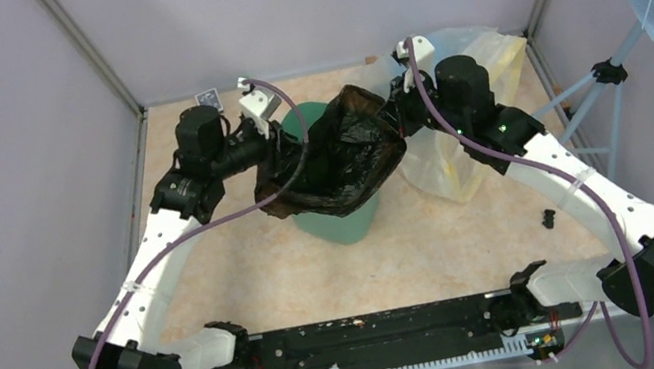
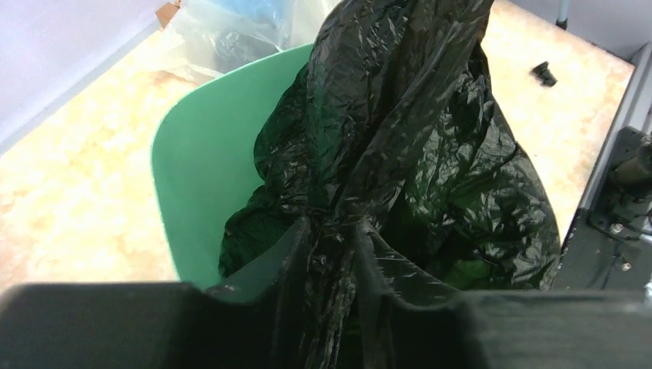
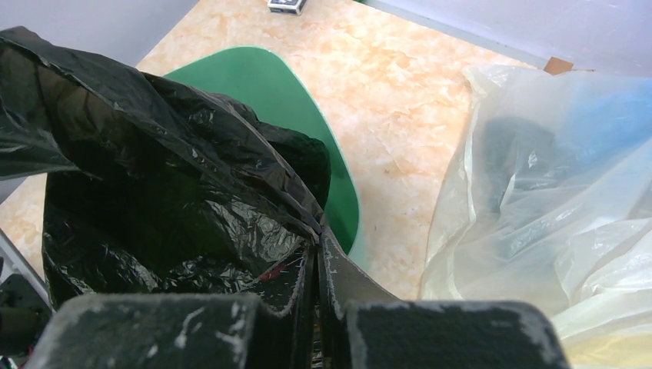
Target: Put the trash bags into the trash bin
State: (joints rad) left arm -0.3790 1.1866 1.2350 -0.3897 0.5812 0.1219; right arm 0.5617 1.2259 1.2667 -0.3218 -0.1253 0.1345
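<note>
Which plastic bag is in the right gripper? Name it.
The black bag, draped over the green bin and pinched by the right gripper; the translucent bags sit unheld beside the bin.

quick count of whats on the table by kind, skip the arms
black trash bag: 1
mint-green bin: 1
translucent bag pile: 1 (separate bags can't be told apart)
small black piece: 1
small card or box: 1
total: 5
</note>
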